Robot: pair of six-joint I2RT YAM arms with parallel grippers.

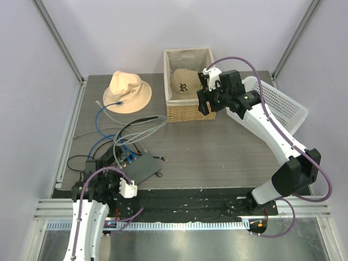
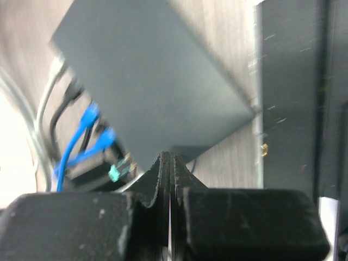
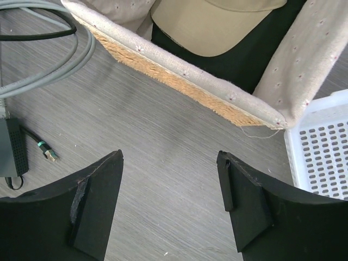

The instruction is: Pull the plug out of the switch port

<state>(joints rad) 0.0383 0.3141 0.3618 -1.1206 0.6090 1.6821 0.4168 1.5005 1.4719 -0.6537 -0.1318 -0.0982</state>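
The left wrist picture is blurry. The left claw (image 2: pixel 170 176) fills the bottom of it. Its two fingers (image 2: pixel 157 185) are pressed tight together, and nothing can be seen between them. From above, that claw is lost in a dark clump of arm and wires at the near-left corner of the worktop.

The right wrist picture shows only a thin strip of the switch (image 1: pixel 140 166), cut off at the picture's left side, with tiny holes in its wall.

The switch lies close to the near-left corner, just by the near edge, and is turned at a slant. It is a flat, thin, dark grey box with a plain top. Blue plugs (image 2: pixel 92 117) sit at its narrow side that faces the far edge. The blur hides how many sockets there are. A green-tipped plug (image 2: pixel 117 171) is beside them, but I cannot tell if it is in a socket. A loose plug (image 3: pixel 50 155) on a thin black wire lies on the bare worktop just beside the switch.

The right claw (image 3: pixel 169 201) is spread wide and holds nothing. It hangs over the worktop by the front of the wicker basket (image 3: pixel 179 76), near the middle of the far edge. The cap (image 3: pixel 217 22) inside the basket is cut off at the top.
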